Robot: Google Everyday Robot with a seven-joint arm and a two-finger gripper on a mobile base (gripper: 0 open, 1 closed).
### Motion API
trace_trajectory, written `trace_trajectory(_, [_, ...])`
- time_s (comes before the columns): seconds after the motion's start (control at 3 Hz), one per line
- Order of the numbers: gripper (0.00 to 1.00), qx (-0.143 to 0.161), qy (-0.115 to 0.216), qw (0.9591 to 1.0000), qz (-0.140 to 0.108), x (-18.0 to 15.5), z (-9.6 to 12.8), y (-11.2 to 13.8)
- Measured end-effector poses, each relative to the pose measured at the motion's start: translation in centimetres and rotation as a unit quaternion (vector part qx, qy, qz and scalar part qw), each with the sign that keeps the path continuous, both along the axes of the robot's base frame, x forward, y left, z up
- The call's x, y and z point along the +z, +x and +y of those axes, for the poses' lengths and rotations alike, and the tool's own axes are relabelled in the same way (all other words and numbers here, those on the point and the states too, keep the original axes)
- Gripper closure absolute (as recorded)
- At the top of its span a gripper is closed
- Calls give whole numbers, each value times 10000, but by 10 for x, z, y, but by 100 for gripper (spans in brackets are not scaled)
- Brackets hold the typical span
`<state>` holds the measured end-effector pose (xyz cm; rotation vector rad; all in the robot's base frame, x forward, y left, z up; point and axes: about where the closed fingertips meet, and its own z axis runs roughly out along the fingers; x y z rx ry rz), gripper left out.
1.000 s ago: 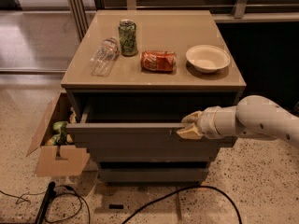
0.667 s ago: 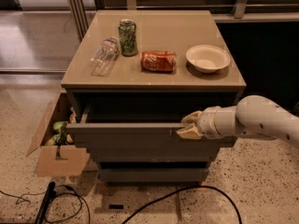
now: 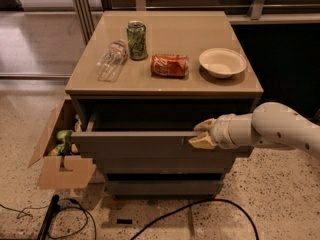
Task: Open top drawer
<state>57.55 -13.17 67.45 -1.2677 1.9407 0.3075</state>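
Observation:
The top drawer (image 3: 135, 145) of the grey-brown cabinet stands pulled out towards me, its flat front well forward of the cabinet body and its dark inside partly showing under the tabletop. My gripper (image 3: 201, 134) comes in from the right on a white arm and sits at the drawer's top edge, right of centre, with its pale fingers (image 3: 202, 142) around the front panel's rim.
On the cabinet top (image 3: 165, 86) are a clear plastic bottle (image 3: 111, 60) lying down, an upright green can (image 3: 136, 40), a red can (image 3: 170, 65) on its side and a white bowl (image 3: 222, 62). An open cardboard box (image 3: 62, 156) stands at the left. Cables (image 3: 165, 219) lie on the floor.

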Motion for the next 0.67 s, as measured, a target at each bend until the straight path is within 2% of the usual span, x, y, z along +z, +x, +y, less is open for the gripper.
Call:
trace_trajectory(0.33, [10, 1, 0, 10000, 0, 0, 0, 0])
trace_trajectory(0.67, [0, 1, 0, 10000, 0, 0, 0, 0])
